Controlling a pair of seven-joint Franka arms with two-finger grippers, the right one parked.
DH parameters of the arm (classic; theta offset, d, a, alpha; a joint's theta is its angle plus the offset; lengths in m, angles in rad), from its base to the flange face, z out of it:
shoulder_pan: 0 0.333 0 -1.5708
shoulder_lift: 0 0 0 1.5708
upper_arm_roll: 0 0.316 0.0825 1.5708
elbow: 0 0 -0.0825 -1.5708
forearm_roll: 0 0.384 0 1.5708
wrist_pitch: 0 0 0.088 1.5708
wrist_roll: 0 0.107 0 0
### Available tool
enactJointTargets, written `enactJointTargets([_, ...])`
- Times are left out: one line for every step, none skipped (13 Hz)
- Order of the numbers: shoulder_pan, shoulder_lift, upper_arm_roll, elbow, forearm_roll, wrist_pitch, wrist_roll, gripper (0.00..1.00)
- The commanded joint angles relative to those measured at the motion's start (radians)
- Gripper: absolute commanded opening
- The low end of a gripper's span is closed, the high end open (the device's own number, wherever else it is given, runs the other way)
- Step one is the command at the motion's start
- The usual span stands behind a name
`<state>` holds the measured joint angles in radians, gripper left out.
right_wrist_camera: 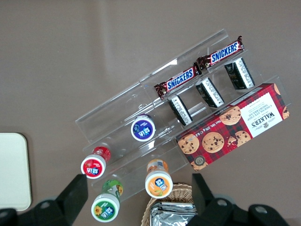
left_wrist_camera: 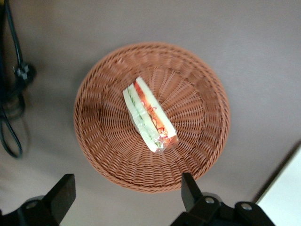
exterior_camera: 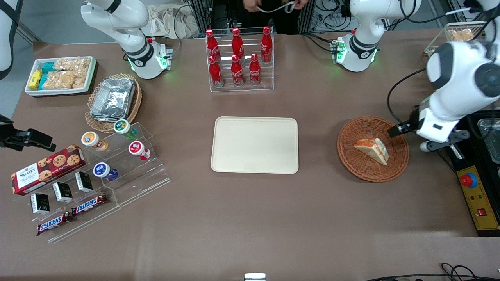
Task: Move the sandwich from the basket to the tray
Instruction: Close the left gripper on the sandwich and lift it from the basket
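From the front, the sandwich (exterior_camera: 372, 150) lies untouched in the basket (exterior_camera: 351, 156) and the tray (exterior_camera: 254, 144) on the bench is bare, so the whole transfer is left; the gripper (exterior_camera: 394, 130) hovers above the basket's rim toward the working arm's end. In the left wrist view the jaws stand spread over the basket (left_wrist_camera: 108, 141), holding nothing, and the sandwich (left_wrist_camera: 149, 114) lies centred, its long axis diagonal across the weave, the filling edge facing up

I read "SNICKERS" on two chocolate bars (right_wrist_camera: 178, 81), and Coca-Cola script on the red bottles (exterior_camera: 237, 72).
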<state>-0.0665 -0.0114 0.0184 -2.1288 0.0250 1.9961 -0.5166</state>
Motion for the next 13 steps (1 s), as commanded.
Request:
enactJointTargets([-0.024, 0.082, -0.009, -0.008, -0.011, 0.079, -0.265, 1.0])
enactJointTargets([-0.024, 0.114, -0.012, -0.02, -0.014, 0.119, -0.32, 1.0])
enactJointTargets([-0.024, 0.134, -0.014, -0.045, -0.014, 0.175, -0.353, 1.0])
enactJointTargets([-0.024, 0.158, -0.012, -0.065, -0.014, 0.226, -0.387, 1.0])
enactJointTargets([-0.022, 0.185, -0.012, -0.072, -0.014, 0.263, -0.408, 1.0])
enactJointTargets([-0.022, 0.201, -0.012, -0.082, -0.013, 0.288, -0.416, 0.99])
enactJointTargets([-0.022, 0.208, -0.012, -0.098, -0.013, 0.311, -0.418, 0.99])
enactJointTargets([-0.021, 0.208, -0.011, -0.13, -0.011, 0.341, -0.416, 1.0])
enactJointTargets([-0.021, 0.205, -0.011, -0.17, -0.007, 0.375, -0.418, 1.0])
enactJointTargets([-0.019, 0.2, -0.011, -0.201, -0.004, 0.404, -0.418, 0.99])
enactJointTargets([-0.019, 0.199, -0.009, -0.215, 0.0, 0.412, -0.418, 0.99])
enactJointTargets([-0.019, 0.199, -0.009, -0.215, 0.0, 0.412, -0.418, 0.94])
enactJointTargets([-0.018, 0.199, -0.009, -0.215, 0.0, 0.412, -0.422, 0.68])
